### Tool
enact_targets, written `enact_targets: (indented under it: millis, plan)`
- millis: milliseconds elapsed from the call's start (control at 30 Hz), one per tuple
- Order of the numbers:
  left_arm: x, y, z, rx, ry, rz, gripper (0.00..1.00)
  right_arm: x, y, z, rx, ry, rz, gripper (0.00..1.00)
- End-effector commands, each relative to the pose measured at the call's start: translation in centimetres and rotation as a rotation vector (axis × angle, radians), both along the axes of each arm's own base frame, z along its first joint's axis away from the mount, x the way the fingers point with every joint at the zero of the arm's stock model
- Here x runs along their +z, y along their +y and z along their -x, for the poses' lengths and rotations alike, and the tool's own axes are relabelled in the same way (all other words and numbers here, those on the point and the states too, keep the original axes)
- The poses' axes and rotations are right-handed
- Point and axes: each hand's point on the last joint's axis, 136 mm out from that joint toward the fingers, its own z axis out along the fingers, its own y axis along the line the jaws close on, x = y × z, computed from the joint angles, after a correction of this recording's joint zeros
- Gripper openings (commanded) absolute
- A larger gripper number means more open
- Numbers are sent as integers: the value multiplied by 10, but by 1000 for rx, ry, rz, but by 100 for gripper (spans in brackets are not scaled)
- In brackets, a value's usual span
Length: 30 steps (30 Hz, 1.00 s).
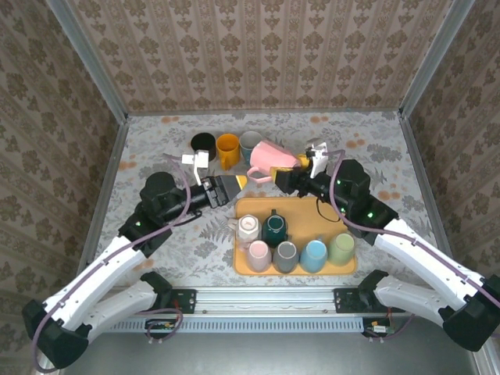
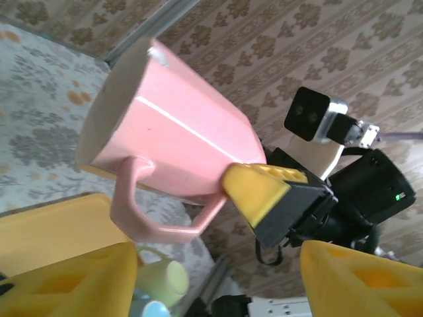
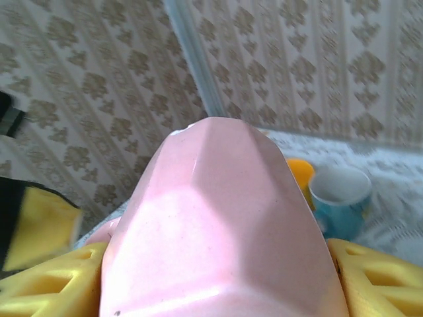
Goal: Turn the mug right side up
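Beige damask-wallpaper walls on three sides, grey metal posts at the back corners. Tabletop is grey floral print with rust blotches. Aluminium rail along the near edge.

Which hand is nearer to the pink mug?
Right. The right hand grips the pink mug by its base, holding it tilted in the air. The left hand is open just to the mug's left, by its handle.
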Motion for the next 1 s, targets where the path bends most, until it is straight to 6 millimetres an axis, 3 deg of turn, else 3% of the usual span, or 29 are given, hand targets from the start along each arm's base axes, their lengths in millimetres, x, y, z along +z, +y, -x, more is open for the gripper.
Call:
enact_targets:
  millis: [0,400,633,833,967]
  plan:
    - [40,-2,8,-79,81,242,64,86,2,30,111,-329,-154,48]
    - [29,-3,1,-60,171,256,52,95,-10,57,144,-391,-229,46]
    - [42,-15,12,-150,127,266,45,92,-6,63,184,-389,-253,46]
    - [36,-30,19,-209,118,256,35,88,-3,64,200,-375,-253,47]
    - [43,-33,21,-233,96,261,23,84,-2,65,209,-366,-243,48]
